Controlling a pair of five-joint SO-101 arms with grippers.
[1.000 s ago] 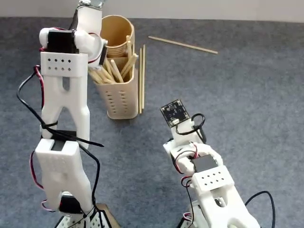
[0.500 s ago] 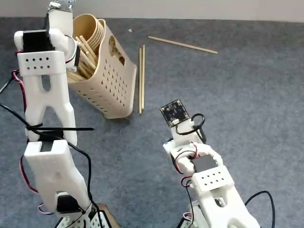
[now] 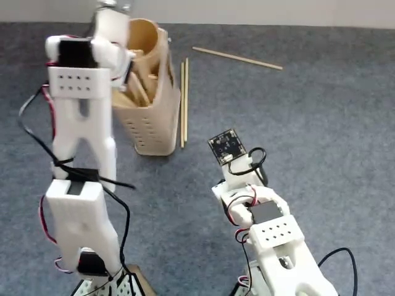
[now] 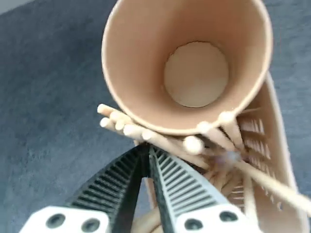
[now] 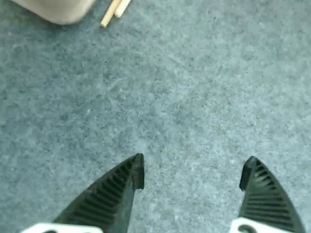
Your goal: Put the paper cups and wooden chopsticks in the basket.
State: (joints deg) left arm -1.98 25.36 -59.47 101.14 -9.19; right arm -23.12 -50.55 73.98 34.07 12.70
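"Seeing what, biggest first?"
"There's grey carpet (image 3: 321,135) all over. The left arm (image 3: 80,123) reaches to the far left, and the right arm (image 3: 271,234) sits low in the near middle."
"Where's the basket?"
"The basket (image 3: 151,129) stands at the far left, right against the left arm. The left gripper (image 4: 146,148) has its jaws pressed together on the basket's wall, with a tan strip showing between them."
"Other side?"
"The right gripper (image 5: 194,170) hangs over bare carpet with its jaws spread wide."
"Cups, sticks?"
"The paper cups (image 4: 194,73) are nested in the basket, mouths up. A chopstick bundle (image 4: 160,138) is in the same basket, jammed beside the cups. A chopstick pair (image 3: 184,105) lies side by side on the carpet just beside the basket. A single chopstick (image 3: 237,58) lies well apart, farther back — not in the basket."
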